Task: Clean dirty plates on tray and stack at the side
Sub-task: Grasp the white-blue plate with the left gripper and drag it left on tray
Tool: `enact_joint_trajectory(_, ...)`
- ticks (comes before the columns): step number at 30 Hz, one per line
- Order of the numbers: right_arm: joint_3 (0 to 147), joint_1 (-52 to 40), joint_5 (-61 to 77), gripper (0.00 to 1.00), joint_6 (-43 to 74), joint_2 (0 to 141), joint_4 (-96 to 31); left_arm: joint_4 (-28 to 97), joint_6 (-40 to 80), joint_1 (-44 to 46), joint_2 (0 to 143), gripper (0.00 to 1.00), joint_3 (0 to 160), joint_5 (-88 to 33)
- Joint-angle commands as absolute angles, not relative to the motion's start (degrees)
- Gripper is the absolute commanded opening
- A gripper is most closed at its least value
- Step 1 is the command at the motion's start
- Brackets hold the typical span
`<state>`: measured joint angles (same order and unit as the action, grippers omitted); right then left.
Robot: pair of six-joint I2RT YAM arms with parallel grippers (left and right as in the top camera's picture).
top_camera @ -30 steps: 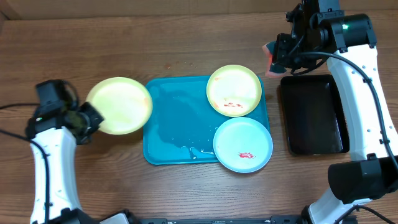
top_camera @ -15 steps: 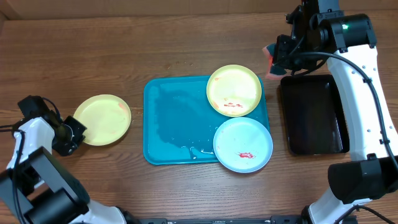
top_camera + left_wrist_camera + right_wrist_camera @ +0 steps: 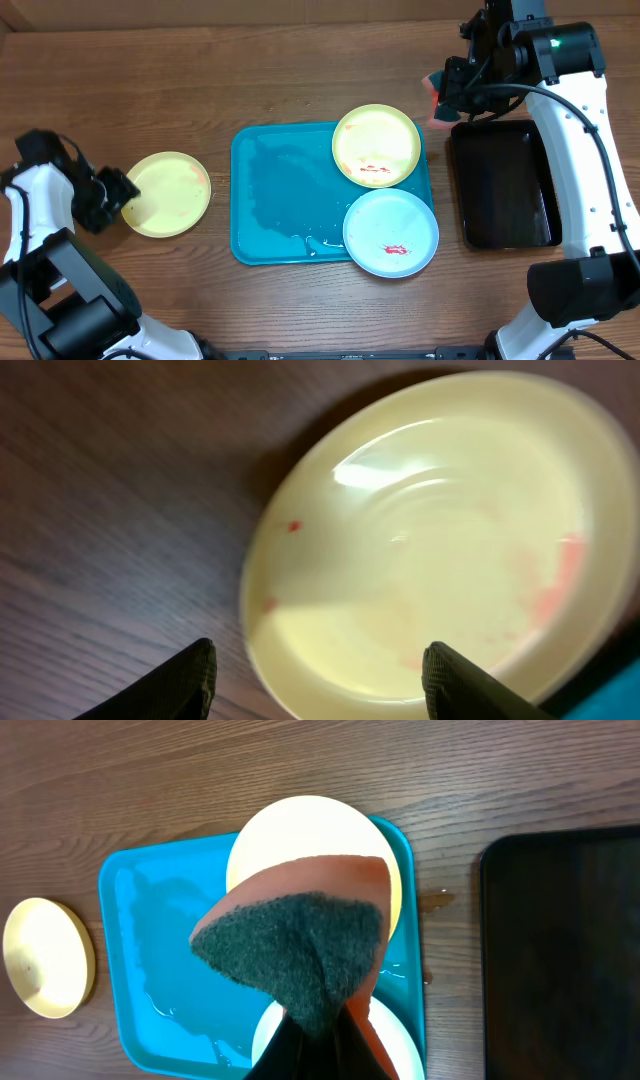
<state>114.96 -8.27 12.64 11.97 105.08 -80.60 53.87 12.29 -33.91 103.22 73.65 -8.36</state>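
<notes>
One pale yellow-green plate [image 3: 166, 193] lies flat on the wood left of the turquoise tray [image 3: 280, 200], with faint red smears showing in the left wrist view [image 3: 430, 540]. My left gripper [image 3: 122, 192] is open at its left rim, and both fingers [image 3: 190, 680] straddle the plate's near edge without touching it. On the tray's right side sit a second yellow-green plate [image 3: 376, 145] and a light-blue plate [image 3: 390, 232], both with red sauce. My right gripper [image 3: 320, 1055] hangs above the tray's far right corner, shut on an orange sponge with a dark scouring face [image 3: 300, 940].
A glossy black tray [image 3: 503, 185] lies right of the turquoise tray, under the right arm. Water pools on the turquoise tray's bare left half [image 3: 160, 960]. Bare wooden table surrounds the plate at the left.
My left gripper carried the yellow-green plate leftwards from beside the tray, set it down on the table, then opened and let it go. The right arm and sponge stayed put.
</notes>
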Motion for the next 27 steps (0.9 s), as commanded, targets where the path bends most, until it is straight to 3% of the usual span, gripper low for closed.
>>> enact_joint_trajectory(1,115.24,-8.23,12.47,0.04,11.70,104.90,-80.20,58.39,7.57,-27.38,103.26,0.66,81.73,-16.60)
enact_joint_trajectory(9,115.24,-8.23,12.45,0.04,11.73,104.90,-79.85,59.72,5.56,-3.42,103.42,0.68,82.76,-27.90)
enact_joint_trajectory(16,115.24,-8.23,12.45,0.04,11.70,104.90,-79.85,58.00,5.93,19.59,103.88,0.67,82.56,-22.61)
enact_joint_trajectory(22,115.24,-8.23,12.45,0.04,11.70,104.90,-79.88,55.88,9.15,31.81,111.83,0.62,82.54,-17.91)
enact_joint_trajectory(27,115.24,-8.23,12.45,0.04,11.70,104.90,-79.88,56.07,13.21,35.09,116.55,0.59,82.54,-15.46)
